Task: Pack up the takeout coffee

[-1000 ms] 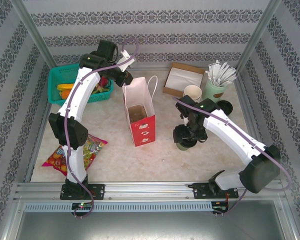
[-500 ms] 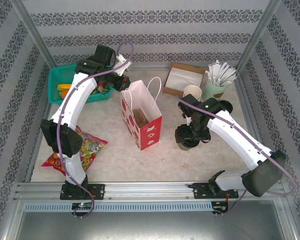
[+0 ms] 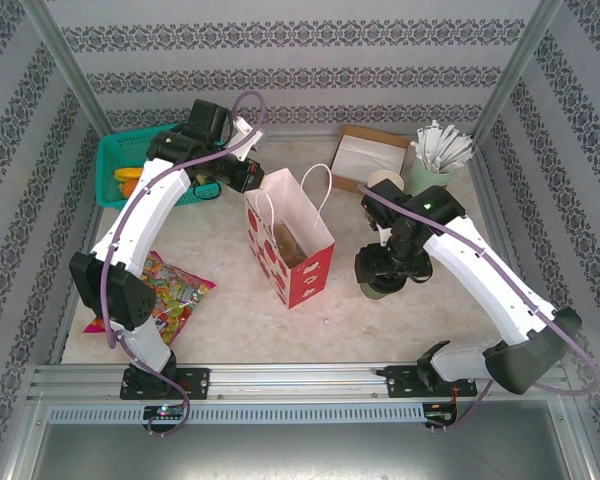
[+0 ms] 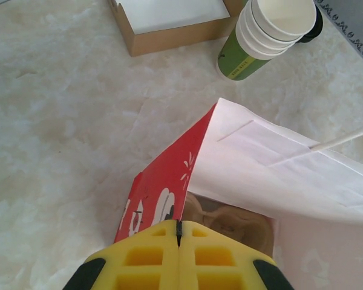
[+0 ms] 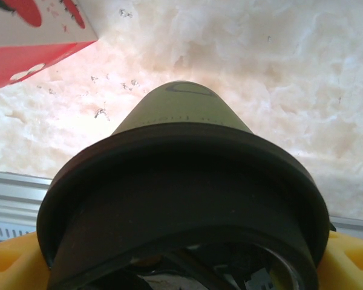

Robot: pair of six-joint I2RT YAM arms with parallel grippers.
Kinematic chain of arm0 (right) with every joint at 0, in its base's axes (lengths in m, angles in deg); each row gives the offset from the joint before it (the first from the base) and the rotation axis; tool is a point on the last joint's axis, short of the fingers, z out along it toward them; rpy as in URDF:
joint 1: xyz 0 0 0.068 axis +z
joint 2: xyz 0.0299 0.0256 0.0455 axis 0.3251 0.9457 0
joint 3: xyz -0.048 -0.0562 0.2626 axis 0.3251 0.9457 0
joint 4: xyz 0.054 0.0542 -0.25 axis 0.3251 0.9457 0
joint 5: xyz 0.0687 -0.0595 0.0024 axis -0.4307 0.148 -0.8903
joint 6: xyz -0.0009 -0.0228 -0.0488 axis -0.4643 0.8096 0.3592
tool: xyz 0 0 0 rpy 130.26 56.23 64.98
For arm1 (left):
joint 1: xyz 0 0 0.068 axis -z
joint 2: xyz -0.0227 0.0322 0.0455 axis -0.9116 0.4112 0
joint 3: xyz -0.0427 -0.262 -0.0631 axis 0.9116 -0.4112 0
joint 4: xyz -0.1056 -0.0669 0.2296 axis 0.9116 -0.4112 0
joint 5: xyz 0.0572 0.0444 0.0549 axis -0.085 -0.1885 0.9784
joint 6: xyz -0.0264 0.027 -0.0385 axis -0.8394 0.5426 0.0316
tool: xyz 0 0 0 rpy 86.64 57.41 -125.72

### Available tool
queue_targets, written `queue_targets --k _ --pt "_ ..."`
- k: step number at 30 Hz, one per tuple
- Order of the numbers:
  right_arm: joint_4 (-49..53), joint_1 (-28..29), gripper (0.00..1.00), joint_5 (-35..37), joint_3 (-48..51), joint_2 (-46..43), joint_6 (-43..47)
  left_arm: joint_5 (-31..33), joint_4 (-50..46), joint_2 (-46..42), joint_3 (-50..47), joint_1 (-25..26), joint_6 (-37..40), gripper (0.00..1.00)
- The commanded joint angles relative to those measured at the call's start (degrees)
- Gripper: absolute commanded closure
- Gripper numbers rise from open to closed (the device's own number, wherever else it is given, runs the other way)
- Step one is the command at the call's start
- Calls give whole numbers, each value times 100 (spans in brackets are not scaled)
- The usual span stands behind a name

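Pinches the rim of the open paper bag (image 3: 298,262) with the left gripper (image 3: 248,180), fingers clenched. Grasps the takeout coffee (image 5: 181,112) in the right gripper (image 3: 384,270), just right of the bag. Shows 1 brown item (image 4: 230,222) lying inside the bag.

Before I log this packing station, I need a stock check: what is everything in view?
coffee: 1, dark green with black lid, in the right tool
bag: 1, red and white, open, table centre
box: 1, brown, back right
cup stack: 1, white in green, beside the box
stick cup: 1, pale green, back right
basket: 1, teal, back left
fruit: count unclear, yellow and orange, in the basket
snack pack: 1, multicoloured, near left
left tool: 1, yellow, shut on the bag's rim
right tool: 1, yellow, shut on the coffee
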Motion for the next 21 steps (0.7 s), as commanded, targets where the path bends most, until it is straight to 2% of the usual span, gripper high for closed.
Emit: queue_targets --k 1,9,21 --pt "490 130 27 -12 -441 -155 -173 -122 122 -52 4 60 -365 100" --pt "953 251 27 171 -1461 -108 -184 62 67 -76 -38 77 -533 100" --pt "1515 624 28 31 -2910 82 29 -111 174 -199 -155 156 -539 100"
